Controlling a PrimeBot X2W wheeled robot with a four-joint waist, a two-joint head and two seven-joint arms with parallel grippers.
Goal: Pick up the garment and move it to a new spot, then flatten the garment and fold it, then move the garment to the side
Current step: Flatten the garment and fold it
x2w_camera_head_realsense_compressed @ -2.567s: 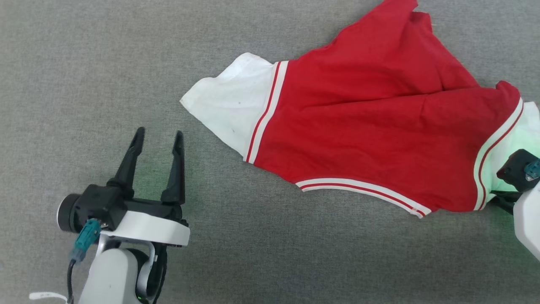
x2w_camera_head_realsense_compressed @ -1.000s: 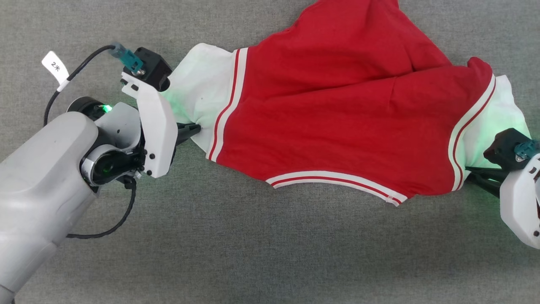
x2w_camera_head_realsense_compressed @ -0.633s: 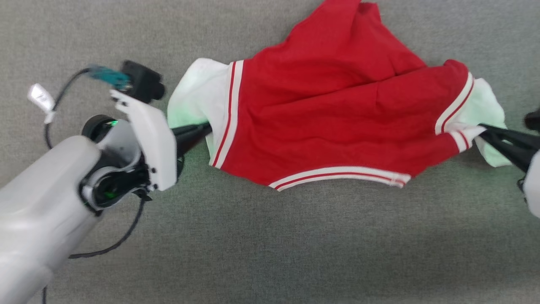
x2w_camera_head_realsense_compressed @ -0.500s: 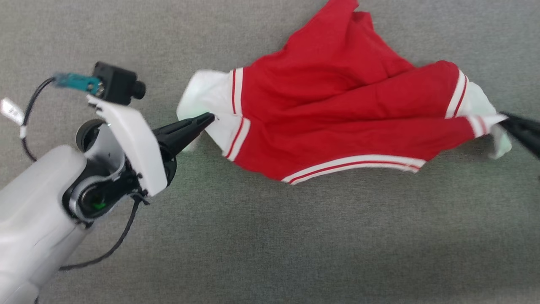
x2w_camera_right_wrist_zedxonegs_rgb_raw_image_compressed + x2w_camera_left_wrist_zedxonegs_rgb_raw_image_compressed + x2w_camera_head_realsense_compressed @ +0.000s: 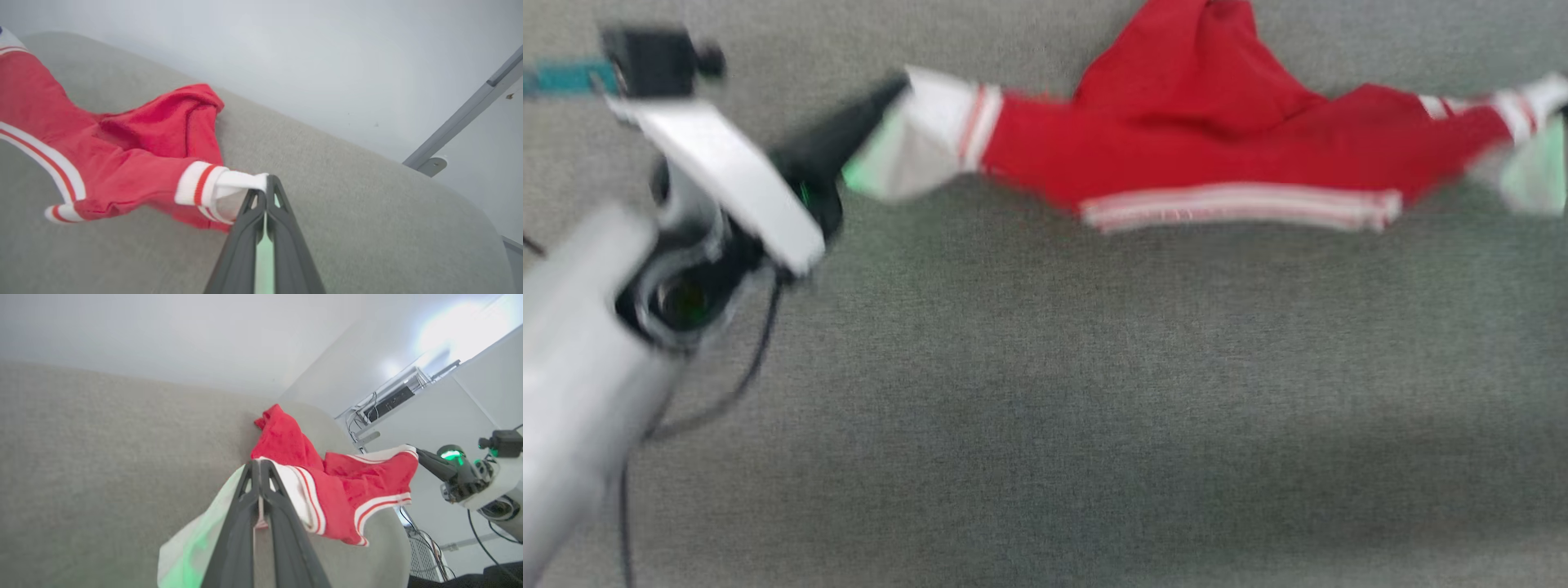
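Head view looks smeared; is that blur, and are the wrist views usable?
Head view: motion blur throughout, with the garment and its hem stripes streaked, and the left gripper smeared too. Left wrist view: sharp, with a green glow on the white cloth by the jaws. Right wrist view: sharp, with a green tint between the jaws.

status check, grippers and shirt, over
Left gripper shut on one white sleeve end, right gripper shut on the other. Shirt stretched between them, far part touching the grey surface. Nothing seen in the way.
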